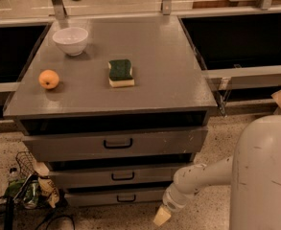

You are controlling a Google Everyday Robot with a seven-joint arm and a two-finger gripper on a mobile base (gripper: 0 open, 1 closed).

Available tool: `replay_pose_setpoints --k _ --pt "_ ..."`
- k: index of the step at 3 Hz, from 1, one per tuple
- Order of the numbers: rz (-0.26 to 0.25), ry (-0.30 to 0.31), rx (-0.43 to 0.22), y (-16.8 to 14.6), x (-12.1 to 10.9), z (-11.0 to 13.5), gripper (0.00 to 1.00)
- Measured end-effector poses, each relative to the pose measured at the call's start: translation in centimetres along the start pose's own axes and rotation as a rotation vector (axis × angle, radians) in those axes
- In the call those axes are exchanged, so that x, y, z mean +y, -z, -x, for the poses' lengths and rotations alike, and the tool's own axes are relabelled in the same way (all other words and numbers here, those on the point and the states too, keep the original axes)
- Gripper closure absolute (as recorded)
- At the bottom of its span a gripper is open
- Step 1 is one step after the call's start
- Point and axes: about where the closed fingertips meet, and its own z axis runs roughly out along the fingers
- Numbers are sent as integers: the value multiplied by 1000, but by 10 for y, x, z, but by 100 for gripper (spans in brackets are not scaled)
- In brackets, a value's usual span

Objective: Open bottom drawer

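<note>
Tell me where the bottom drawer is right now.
In the camera view the bottom drawer is the lowest grey front, low and left of centre, under the mid-sized drawer; the gripper hangs just off its right end.

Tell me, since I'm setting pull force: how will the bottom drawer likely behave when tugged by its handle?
The bottom drawer looks rigid and shallow, so probably light, sliding straight. Its loop handle sits centred, so skewing seems unlikely, though grip room is tight. The gripper hangs low by the drawer's right end, off the handle.
</note>
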Motion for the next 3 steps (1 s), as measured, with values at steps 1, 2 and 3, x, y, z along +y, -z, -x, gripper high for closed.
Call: replay_pose_setpoints --k 1,2,3 --pt "0 0 0 0 0 0 0" --pt "0 0 0 0 0 0 0" --pt "35 26 -19 -9 -2 2 0"
